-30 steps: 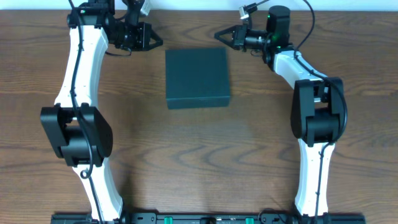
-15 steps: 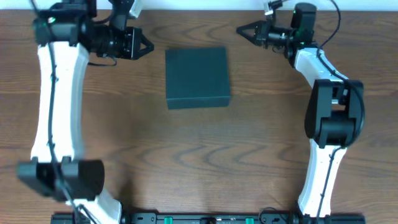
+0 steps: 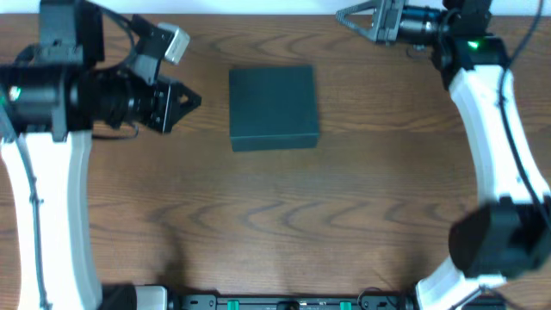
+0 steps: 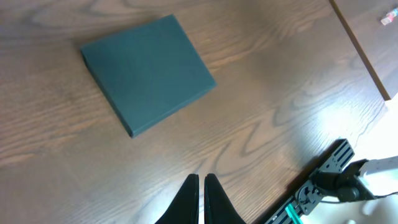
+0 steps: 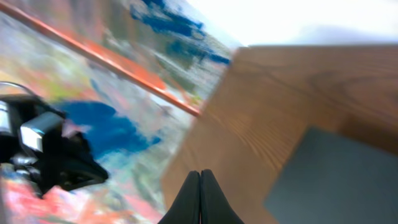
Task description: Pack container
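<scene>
The container (image 3: 274, 107) is a dark teal, matte, square box with its lid closed, lying flat on the wooden table at centre back. It also shows in the left wrist view (image 4: 148, 72) and in the right wrist view (image 5: 339, 177). My left gripper (image 3: 191, 100) is shut and empty, raised to the left of the container; its tips show in the left wrist view (image 4: 202, 179). My right gripper (image 3: 344, 15) is shut and empty, raised at the table's back edge, right of the container; its tips show in the right wrist view (image 5: 200, 174). No snack packets are in view.
The wooden table (image 3: 275, 215) spreads around the container. A black rail (image 3: 284, 302) with green parts runs along the front edge. The right wrist view is blurred; beyond the table's back edge there are coloured shapes.
Both arms have risen and pulled away from the container. The left gripper moved down and left, the right gripper moved right and toward the back edge. The container has not moved.
</scene>
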{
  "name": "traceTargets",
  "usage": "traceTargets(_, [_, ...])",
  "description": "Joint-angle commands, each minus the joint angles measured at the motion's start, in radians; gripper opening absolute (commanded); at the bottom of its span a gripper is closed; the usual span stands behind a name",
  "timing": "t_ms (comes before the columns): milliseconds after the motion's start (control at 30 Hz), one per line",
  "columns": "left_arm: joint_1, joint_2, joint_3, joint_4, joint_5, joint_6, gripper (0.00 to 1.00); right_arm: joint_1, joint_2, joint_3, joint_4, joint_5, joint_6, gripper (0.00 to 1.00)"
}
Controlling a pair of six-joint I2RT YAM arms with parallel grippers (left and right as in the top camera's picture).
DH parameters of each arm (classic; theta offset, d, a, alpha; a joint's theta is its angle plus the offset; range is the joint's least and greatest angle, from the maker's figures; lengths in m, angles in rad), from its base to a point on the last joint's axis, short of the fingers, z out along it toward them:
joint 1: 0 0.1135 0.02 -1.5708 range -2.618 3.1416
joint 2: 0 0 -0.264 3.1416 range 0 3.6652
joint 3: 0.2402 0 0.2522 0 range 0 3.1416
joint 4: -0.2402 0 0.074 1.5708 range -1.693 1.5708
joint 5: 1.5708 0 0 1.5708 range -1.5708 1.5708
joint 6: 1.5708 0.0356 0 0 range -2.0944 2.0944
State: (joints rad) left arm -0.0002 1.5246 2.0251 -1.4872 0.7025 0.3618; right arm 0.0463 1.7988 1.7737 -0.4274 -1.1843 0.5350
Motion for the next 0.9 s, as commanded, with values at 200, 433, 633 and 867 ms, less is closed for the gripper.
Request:
traceTargets(200, [0.005, -0.395, -0.304, 0.051, 0.000, 0.035, 0.06, 0.113, -0.366, 0.006, -0.389, 0.453, -0.367, 0.01])
traceTargets(433, [0.005, -0.711, -0.560, 0.093, 0.000, 0.013, 0.06, 0.131, -0.534, 0.003, -0.781, 0.636, -0.456, 0.01])
traceTargets(633, [0.005, -0.899, -0.703, 0.074, 0.001, -0.064, 0.06, 0.131, -0.735, -0.101, -0.924, 0.691, -0.489, 0.02])
traceTargets(867, [0.005, -1.051, -0.816, -0.017, 0.011, -0.097, 0.06, 0.131, -1.110, -0.398, -0.942, 0.724, -0.476, 0.01])
